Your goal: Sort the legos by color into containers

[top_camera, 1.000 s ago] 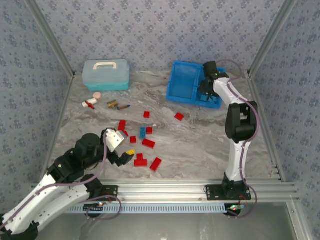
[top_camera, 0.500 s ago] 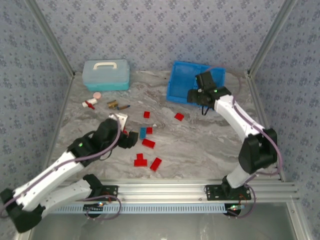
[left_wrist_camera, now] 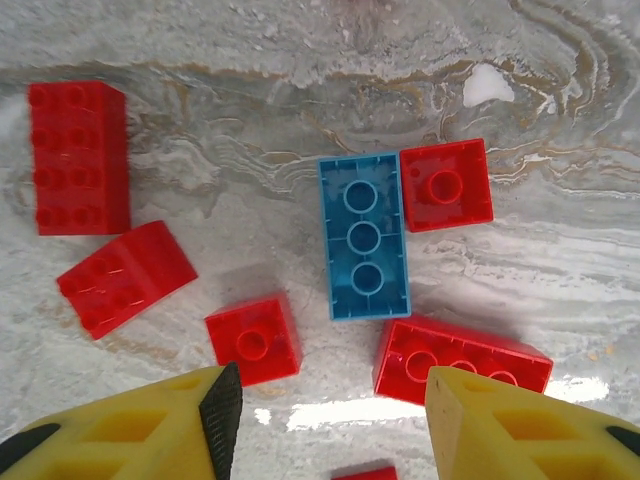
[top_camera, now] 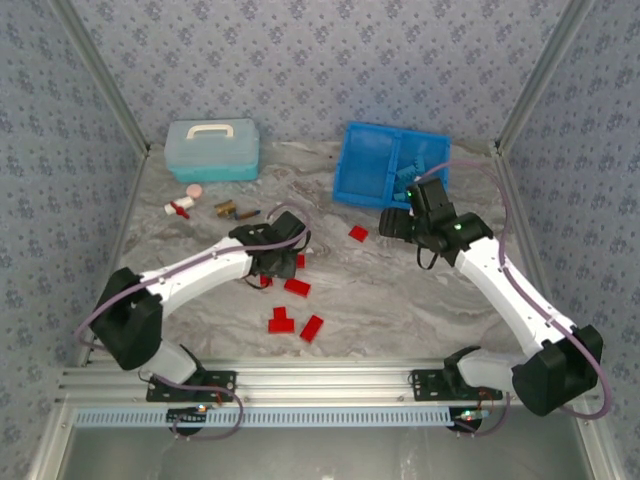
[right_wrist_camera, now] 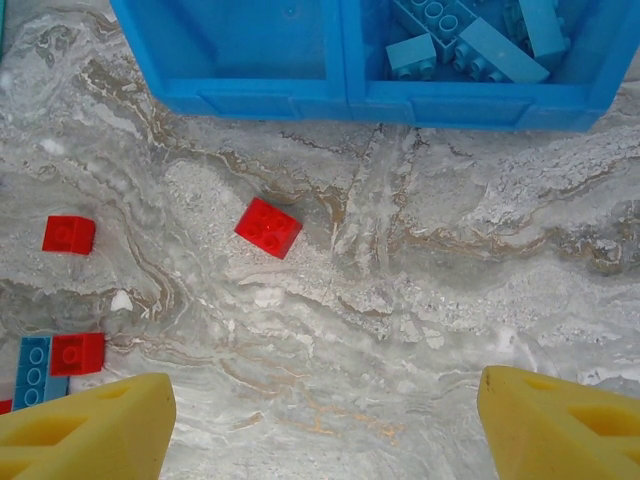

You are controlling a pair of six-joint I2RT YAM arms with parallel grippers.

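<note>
Several red legos lie loose on the marble table, among them one (top_camera: 358, 233) near the tray and others (top_camera: 297, 287) in the middle. My left gripper (left_wrist_camera: 330, 415) hovers open over a cluster: an upside-down blue lego (left_wrist_camera: 363, 235) with red ones (left_wrist_camera: 254, 339) (left_wrist_camera: 462, 358) beside it, nothing between the fingers. The bright blue tray (top_camera: 365, 165) sits at the back right; its right compartment (right_wrist_camera: 590, 60) holds light blue legos (right_wrist_camera: 470, 40), and its left compartment (right_wrist_camera: 250, 40) looks bare. My right gripper (right_wrist_camera: 320, 425) stands wide open above bare table just in front of the tray, a red lego (right_wrist_camera: 268, 227) ahead.
A pale blue lidded box (top_camera: 212, 148) with a white handle stands at the back left. Small brown, white and pink odds and ends (top_camera: 182, 207) (top_camera: 235, 211) lie in front of it. Three more red bricks (top_camera: 280, 320) (top_camera: 312, 327) sit toward the near edge.
My left arm came down over the brick cluster, its jaws narrowing. My right arm drew back from over the tray, its jaws widening.
</note>
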